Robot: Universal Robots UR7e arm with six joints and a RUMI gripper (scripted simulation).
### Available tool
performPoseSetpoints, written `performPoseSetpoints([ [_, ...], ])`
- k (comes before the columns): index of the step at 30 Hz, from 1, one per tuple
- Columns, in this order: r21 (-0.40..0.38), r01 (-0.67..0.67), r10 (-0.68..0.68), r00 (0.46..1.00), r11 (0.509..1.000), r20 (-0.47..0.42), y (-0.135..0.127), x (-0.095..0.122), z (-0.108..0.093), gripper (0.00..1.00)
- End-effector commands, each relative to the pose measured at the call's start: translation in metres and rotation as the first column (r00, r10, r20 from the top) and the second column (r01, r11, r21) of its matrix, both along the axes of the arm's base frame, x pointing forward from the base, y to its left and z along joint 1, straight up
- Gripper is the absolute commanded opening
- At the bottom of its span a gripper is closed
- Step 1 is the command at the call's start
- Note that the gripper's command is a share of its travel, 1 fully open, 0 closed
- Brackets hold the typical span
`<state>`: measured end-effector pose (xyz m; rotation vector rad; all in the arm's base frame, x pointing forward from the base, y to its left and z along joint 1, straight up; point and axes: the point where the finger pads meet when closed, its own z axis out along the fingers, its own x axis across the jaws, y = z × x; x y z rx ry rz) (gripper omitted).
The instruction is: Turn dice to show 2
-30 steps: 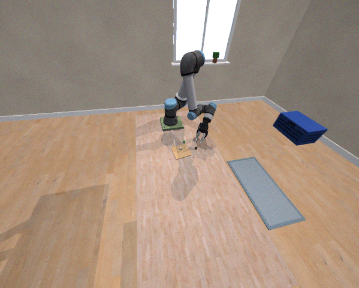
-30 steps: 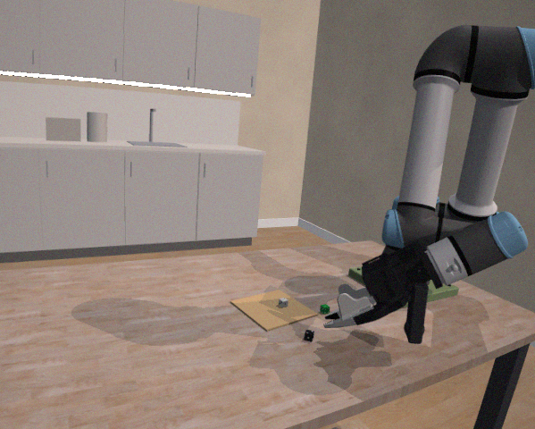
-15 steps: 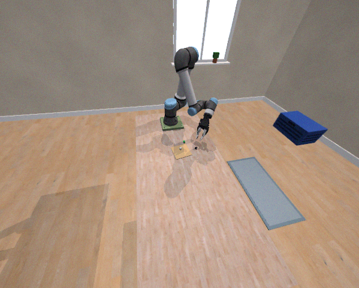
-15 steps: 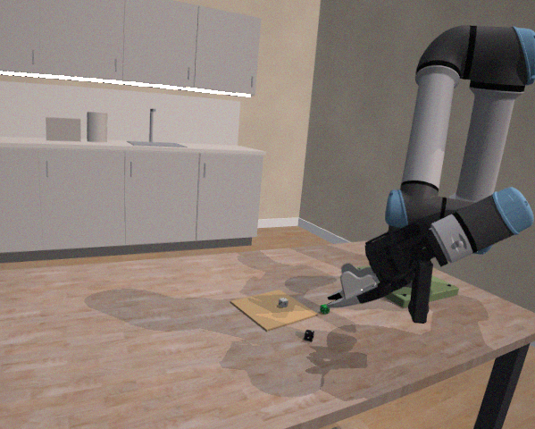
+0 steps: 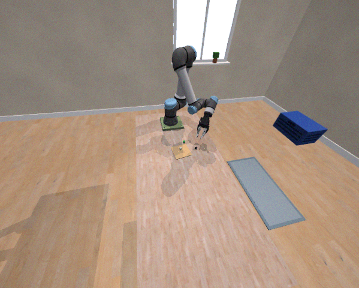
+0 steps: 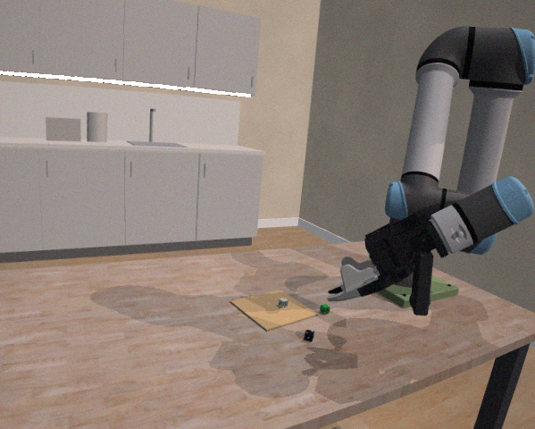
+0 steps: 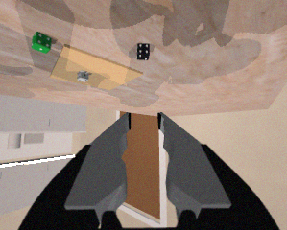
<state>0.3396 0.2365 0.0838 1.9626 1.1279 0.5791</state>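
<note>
The white die sits on the tan mat; it also shows in the exterior view and in the wrist view. The black die lies on the table off the mat, near its corner. The green die lies off the mat beside its far edge. My gripper hangs above the table, apart from all dice, tilted towards the mat. Its fingers stand nearly shut with a narrow gap and nothing between them.
The arm's green base plate stands behind the gripper. The table's edge runs close on the right and front. A grey rug and a blue box are off to the right of the room.
</note>
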Motion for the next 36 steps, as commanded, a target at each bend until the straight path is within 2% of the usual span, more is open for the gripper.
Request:
performPoseSetpoints([
  [1,0.026,-0.001,0.002,0.999,1.0,-0.039,-0.001,0.002,0.002,0.18],
  [8,0.11,0.009,0.012,0.982,0.994,-0.188,-0.005,0.01,0.008,0.18],
  [10,0.11,0.009,0.012,0.982,0.994,-0.188,-0.005,0.01,0.008,0.18],
  [15,0.194,0.032,0.035,0.942,0.981,-0.333,-0.01,0.018,0.015,0.18],
  [16,0.194,0.032,0.035,0.942,0.98,-0.333,-0.01,0.018,0.015,0.18],
  [25,0.315,0.087,0.095,0.85,0.945,-0.518,-0.016,0.028,0.026,0.18],
  [28,0.317,0.088,0.096,0.849,0.944,-0.52,-0.016,0.028,0.026,0.18],
  [36,0.397,0.157,0.164,0.73,0.904,-0.663,-0.022,0.038,0.034,0.18],
])
